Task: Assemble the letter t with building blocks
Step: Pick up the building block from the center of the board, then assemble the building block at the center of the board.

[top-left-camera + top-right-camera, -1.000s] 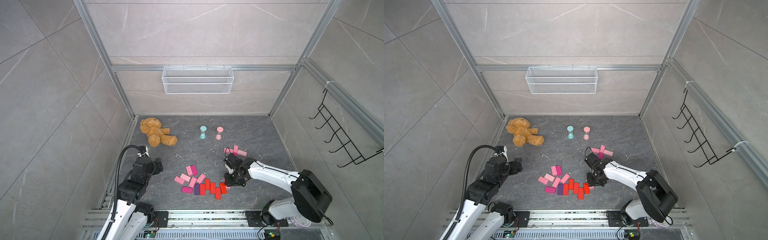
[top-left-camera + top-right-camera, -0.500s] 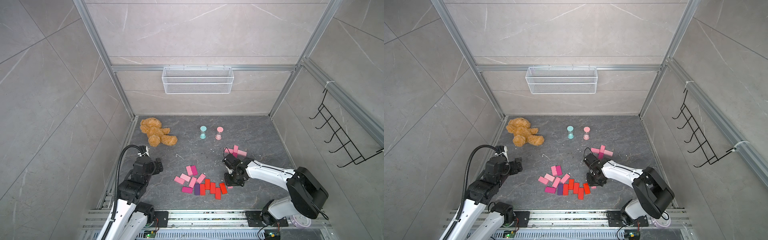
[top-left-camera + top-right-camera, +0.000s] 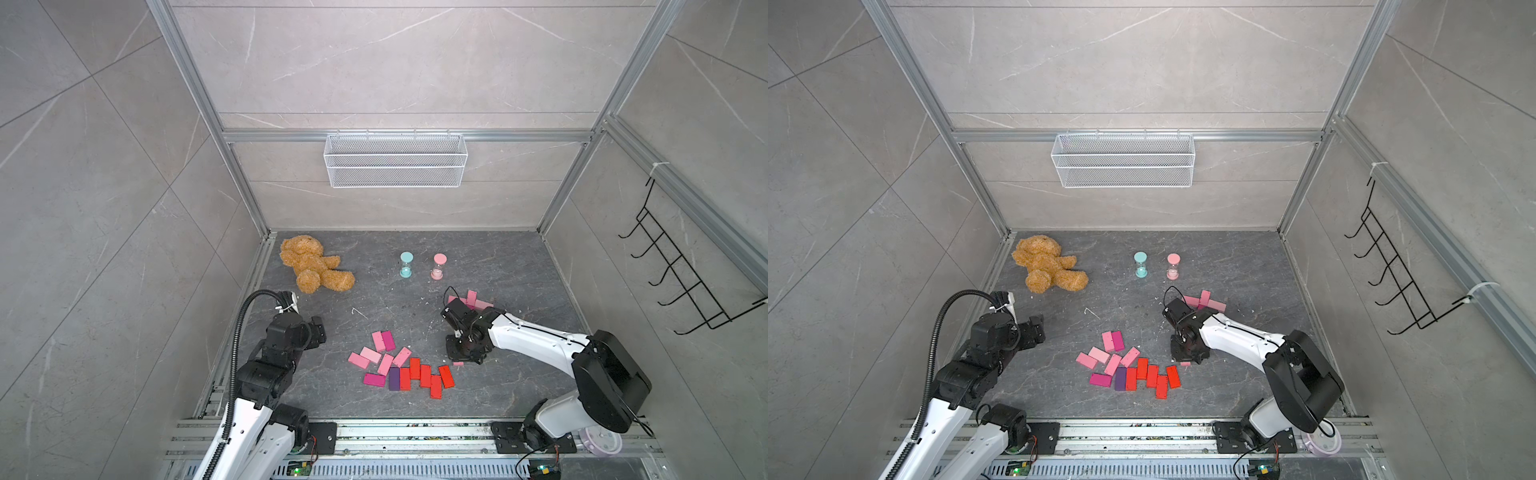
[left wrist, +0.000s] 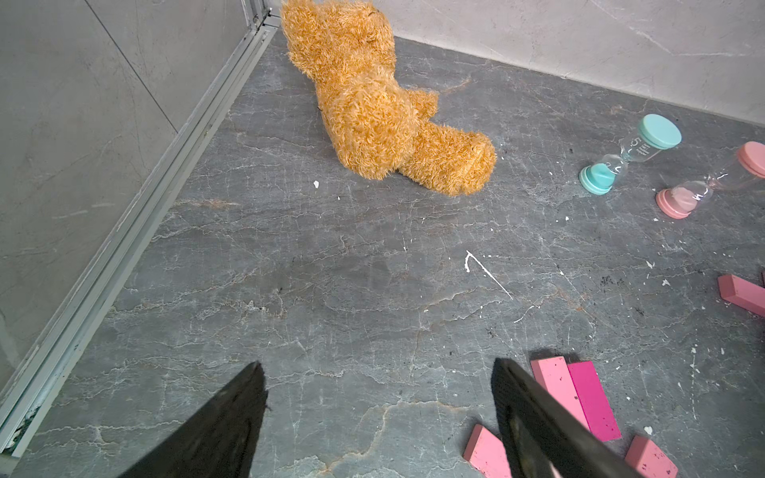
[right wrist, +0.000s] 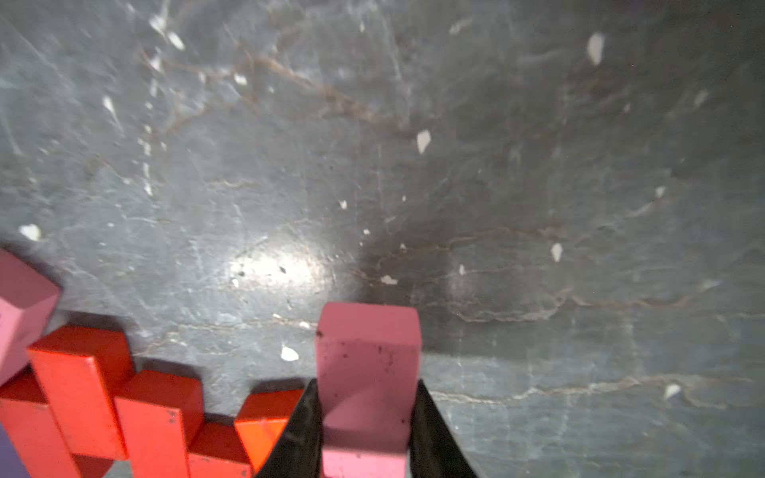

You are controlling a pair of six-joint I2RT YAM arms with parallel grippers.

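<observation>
A loose cluster of building blocks [image 3: 399,365] lies on the dark floor at front centre: light pink, magenta, one purple block [image 3: 394,378] and several red blocks [image 3: 428,376]. A few more pink blocks [image 3: 471,299] lie behind my right arm. My right gripper [image 3: 461,357] points down just right of the red ones, shut on a light pink block [image 5: 368,356]; the block's end pokes out in both top views [image 3: 1185,363]. My left gripper [image 4: 376,372] hangs open and empty at the left, over bare floor, with pink blocks [image 4: 575,393] beside one finger.
A brown teddy bear [image 3: 313,266] lies at the back left. A teal timer [image 3: 406,264] and a pink timer [image 3: 438,267] stand at the back centre. A wire basket [image 3: 395,166] hangs on the back wall, a black hook rack [image 3: 673,282] on the right wall.
The right gripper's jaws have closed onto the light pink block, and the arm has moved it a little toward the back. The left arm has stayed still.
</observation>
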